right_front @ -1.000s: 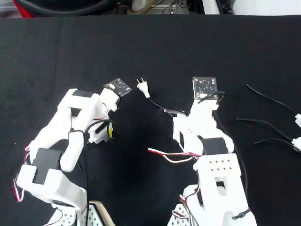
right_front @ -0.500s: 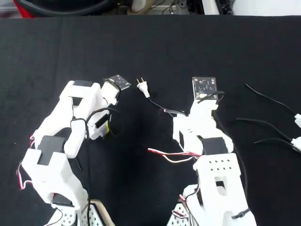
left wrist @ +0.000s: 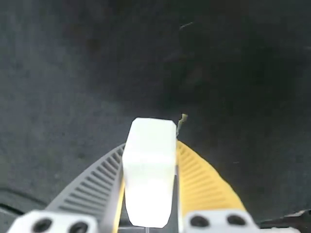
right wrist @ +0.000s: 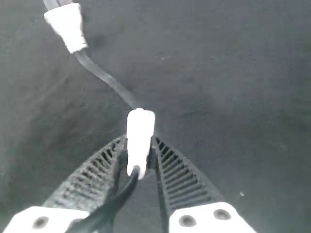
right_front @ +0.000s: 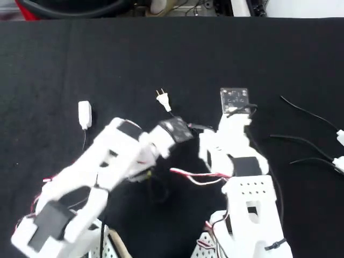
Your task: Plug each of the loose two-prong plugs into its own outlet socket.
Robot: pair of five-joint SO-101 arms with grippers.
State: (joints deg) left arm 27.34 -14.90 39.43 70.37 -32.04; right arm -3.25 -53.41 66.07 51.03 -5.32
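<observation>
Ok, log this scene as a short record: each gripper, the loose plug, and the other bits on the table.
left gripper: shut on a white connector, plug or socket unclear
right gripper: shut on a white cable end, black cable trailing back
loose plug: two-prong plug flat on the black table, facing away from the arms, cord running toward the right gripper
other pieces: white piece on the table's left side; cabled white ends at its right edge
</observation>
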